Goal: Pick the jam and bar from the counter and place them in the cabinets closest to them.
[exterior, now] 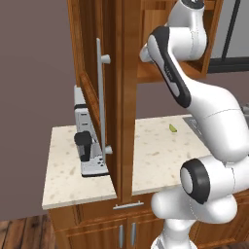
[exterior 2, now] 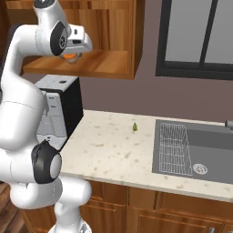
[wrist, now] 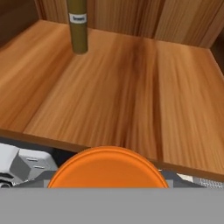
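While it hangs at the front edge of the cabinet (exterior 2: 104,63) shelf, the gripper (exterior 2: 71,55) holds the orange jam (wrist: 107,168) between partly closed fingers. A brown bottle (wrist: 77,26) stands at the shelf's back. Below, a coffee machine (exterior: 87,141) sits on the counter (exterior 2: 113,150).

I stood in a kitchen — a speckled beige counter (exterior 2: 113,150) carried a coffee machine (exterior: 87,141) at its left end, a sink (exterior 2: 195,150) was sunk into its right, wooden cabinets (exterior 2: 109,41) hung above.
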Available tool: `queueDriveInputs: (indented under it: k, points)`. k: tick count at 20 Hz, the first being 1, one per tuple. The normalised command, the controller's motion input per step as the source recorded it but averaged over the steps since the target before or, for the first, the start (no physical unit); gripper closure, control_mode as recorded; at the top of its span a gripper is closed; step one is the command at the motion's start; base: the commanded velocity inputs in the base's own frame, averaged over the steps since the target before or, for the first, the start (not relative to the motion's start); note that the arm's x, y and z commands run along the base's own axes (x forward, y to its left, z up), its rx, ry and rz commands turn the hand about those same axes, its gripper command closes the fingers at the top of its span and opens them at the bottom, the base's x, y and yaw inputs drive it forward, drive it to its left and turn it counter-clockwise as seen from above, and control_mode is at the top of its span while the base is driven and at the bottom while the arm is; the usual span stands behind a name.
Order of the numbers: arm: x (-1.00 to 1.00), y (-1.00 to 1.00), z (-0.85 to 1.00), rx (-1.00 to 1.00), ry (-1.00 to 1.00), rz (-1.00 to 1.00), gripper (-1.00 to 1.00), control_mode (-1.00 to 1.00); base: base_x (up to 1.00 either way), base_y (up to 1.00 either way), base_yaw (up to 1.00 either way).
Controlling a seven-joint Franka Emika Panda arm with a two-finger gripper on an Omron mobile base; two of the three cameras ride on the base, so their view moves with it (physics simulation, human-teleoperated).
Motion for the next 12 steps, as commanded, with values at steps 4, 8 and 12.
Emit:
queueDriveInputs:
  k: [4,8,12]
  points:
    - [0.2,0.0,-0.08,0.0,-0.04,0.0,1.0,-1.0,0.0,0.0,0.0]
    - [0.37,0.0,-0.02,0.0,0.0,0.0,1.0,-1.0,0.0,0.0,0.0]
    - [0.5,0.0,-0.01,0.0,0.0,0.0,1.0,-1.0,0.0,0.0,0.0]
